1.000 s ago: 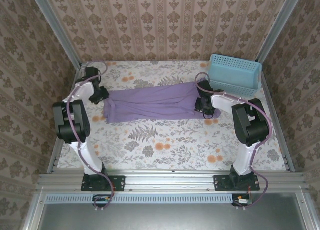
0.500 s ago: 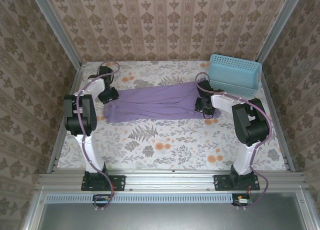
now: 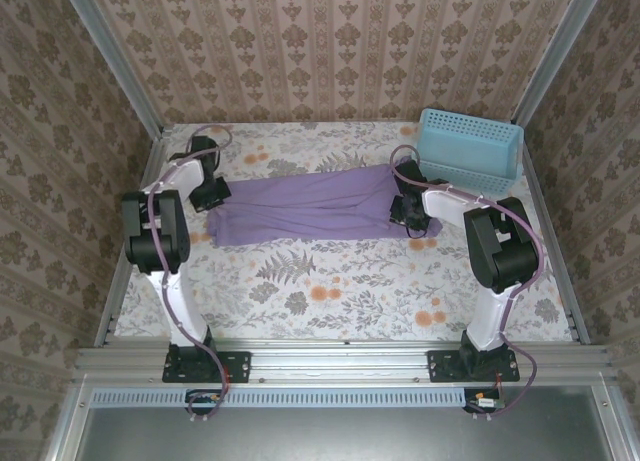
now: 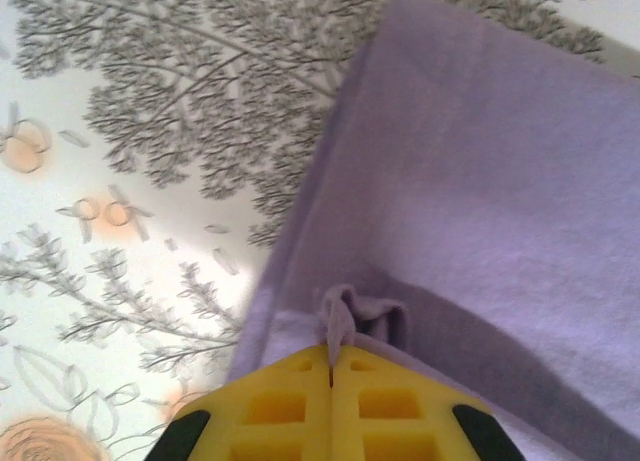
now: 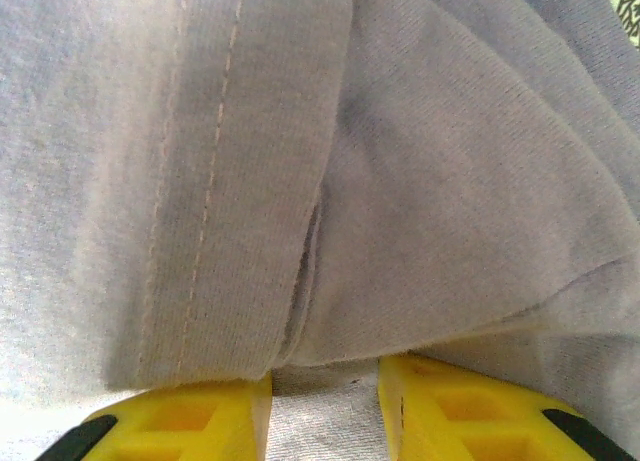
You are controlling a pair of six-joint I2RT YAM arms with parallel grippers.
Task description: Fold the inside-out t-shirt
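Observation:
The inside-out t-shirt (image 3: 300, 209) lies as a long lavender band across the middle of the flowered table. My left gripper (image 3: 213, 194) is at its left end. In the left wrist view the yellow fingers (image 4: 270, 406) meet, and the left gripper (image 4: 332, 349) is shut on a small pinch of the t-shirt (image 4: 480, 181) at its edge. My right gripper (image 3: 405, 209) rests on the shirt's right end. In the right wrist view it (image 5: 325, 381) stands open. Its yellow fingers (image 5: 190, 416) are apart, flat cloth lies in the gap and a stitched hem of the t-shirt (image 5: 200, 161) lies just past the tips.
A blue basket (image 3: 470, 149) stands at the back right, close behind the right arm. Patterned walls close in the table on three sides. Bare tablecloth (image 3: 330, 291) stretches in front of the shirt towards the arm bases.
The left arm swung right onto the shirt's left edge and its jaws shut on a pinch of cloth. The right arm and the shirt's right end stayed still.

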